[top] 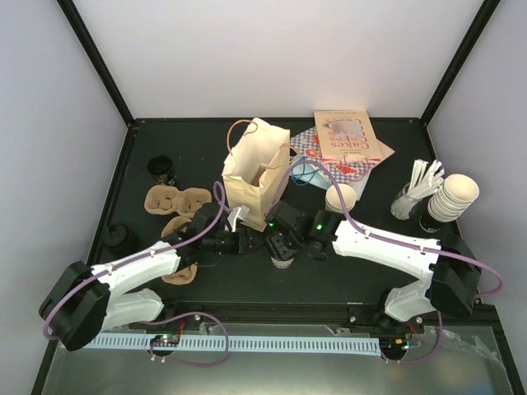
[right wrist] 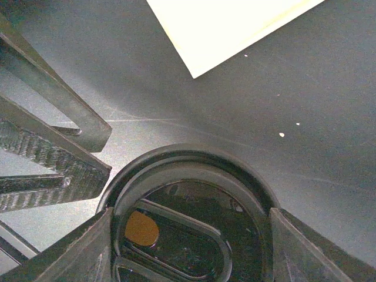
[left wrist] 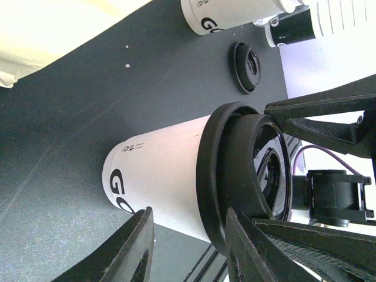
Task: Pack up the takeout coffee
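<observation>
Place: a robot lab test booth, dressed as a café takeout counter.
Enclosure: plain white wall panels (top: pixel 247 58) set in black frame struts (top: pixel 95 62), across the top.
Surface: matte black table (top: pixel 189 140).
Rig: white slotted cable duct (top: pixel 288 342) along the bottom edge.
Props: tan paper bag (top: pixel 251 177) at centre, brown cup carriers (top: pixel 174 200) at left, nested cream cups (top: pixel 457 196) at right.

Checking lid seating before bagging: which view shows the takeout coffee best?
Left wrist: the takeout coffee shows side-on, white body and black lid both visible. Right wrist shows only its lid from above, cropped by the frame edge. Top external hides it almost fully under the right gripper.
</observation>
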You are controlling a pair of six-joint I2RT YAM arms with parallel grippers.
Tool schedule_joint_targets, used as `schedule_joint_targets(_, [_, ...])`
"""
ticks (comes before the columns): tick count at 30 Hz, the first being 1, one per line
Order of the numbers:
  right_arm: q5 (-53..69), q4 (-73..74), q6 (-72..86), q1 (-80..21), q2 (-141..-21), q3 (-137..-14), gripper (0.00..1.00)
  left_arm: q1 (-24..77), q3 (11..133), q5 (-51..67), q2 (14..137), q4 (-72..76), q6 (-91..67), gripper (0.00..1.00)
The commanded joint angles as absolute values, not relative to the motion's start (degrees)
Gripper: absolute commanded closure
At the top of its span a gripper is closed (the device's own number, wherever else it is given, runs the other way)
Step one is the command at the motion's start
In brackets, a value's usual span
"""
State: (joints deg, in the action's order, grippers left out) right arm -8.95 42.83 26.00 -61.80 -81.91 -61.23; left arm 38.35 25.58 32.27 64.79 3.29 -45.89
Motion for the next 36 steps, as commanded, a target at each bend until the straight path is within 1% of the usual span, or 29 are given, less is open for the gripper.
schedule_joint_targets(1, [-5.6, 45.88, 26.68, -62.62, -85.1, -57.48, 0.35, 38.66, 26.02, 31.87, 63.58, 3.03, -45.53, 0.64])
schedule_joint_targets(19, [-5.93, 45.7, 26.53, -62.63, -83.54, -58.49, 0.35, 38.7, 26.37, 32.52, 62.83, 3.87, -45.79, 0.62])
schedule_joint_targets(25, [-5.56, 45.14, 26.25, -62.67, -83.04, -58.12, 0.35, 38.71, 26.54, 32.47, 62.51, 4.08, -45.79, 0.6])
schedule_joint_targets(36, [-6.28, 45.6, 25.33, -62.63, -81.75, -60.11, 0.33, 38.98, 27.57, 33.69, 65.3, 5.1, -45.82, 0.59])
